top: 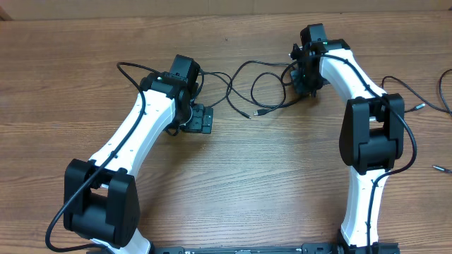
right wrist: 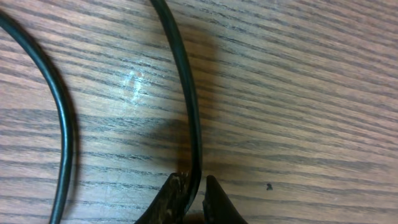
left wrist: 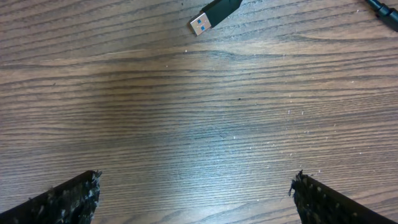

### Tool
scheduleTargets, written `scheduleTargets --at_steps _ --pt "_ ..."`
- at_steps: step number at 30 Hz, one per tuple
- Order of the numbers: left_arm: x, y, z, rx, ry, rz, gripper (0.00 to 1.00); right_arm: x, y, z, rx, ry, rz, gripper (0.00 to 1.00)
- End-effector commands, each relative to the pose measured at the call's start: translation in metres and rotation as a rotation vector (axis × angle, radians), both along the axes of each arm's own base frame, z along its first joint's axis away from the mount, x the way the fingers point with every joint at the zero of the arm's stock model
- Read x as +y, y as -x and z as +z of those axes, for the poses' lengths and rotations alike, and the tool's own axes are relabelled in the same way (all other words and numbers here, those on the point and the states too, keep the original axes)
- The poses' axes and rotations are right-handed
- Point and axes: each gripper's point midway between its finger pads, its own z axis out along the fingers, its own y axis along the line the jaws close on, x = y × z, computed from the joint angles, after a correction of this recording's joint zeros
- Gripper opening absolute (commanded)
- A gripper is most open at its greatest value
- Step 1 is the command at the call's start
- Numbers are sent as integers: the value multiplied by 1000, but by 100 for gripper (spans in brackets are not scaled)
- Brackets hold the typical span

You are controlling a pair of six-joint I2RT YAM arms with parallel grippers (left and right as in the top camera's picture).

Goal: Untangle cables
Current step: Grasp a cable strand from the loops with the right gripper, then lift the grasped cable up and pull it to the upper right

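Cables (right wrist: pixel 189 106) on wood table (top: pixel 247 176), USB plug (left wrist: pixel 211 14) near left hand (left wrist: pixel 196 183)

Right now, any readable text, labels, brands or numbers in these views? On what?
None readable in any view.
The USB plug shows a blue insert but no marking.
The cables, the wooden table, the left arm and the right arm carry no legible print.

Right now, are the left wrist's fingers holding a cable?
No: the fingers stand apart over the table, the USB plug beyond them.
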Motion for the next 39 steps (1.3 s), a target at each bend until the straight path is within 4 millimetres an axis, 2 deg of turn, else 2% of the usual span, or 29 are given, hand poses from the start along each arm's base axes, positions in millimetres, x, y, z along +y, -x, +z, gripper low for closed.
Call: scheduleTargets --at_steps 1,3,6,10,12,16,20,24,28,31,36,39 --pt "-3 2 2 1 9 5 100 7 4 -10 24 -59 -6 15" --pt "-3 2 2 1 9 5 99 11 8 -14 36 -83 -1 20" --pt "-3 2 2 1 9 5 100 14 13 -21 51 -102 2 35" --pt "-3 3 2 4 9 5 100 14 15 -27 50 -101 2 37" --pt "-3 3 2 5 8 5 100 13 16 -29 49 -102 2 31" --pt "-3 4 2 6 8 5 100 14 19 -34 55 -104 2 5" --pt "-3 4 2 6 7 5 100 14 18 -33 52 -105 -5 4" --pt "-3 4 2 6 7 5 100 13 10 -21 39 -99 -26 4" --pt "-3 4 2 6 8 5 100 15 -7 13 -5 -107 -34 4" --pt "-3 3 2 5 8 5 100 17 -26 55 -70 -118 -38 4" --pt "-3 2 2 0 10 5 100 21 -55 149 -240 -149 -53 4" --pt "-4 0 2 -8 13 6 100 22 -63 206 -356 -169 -53 4"
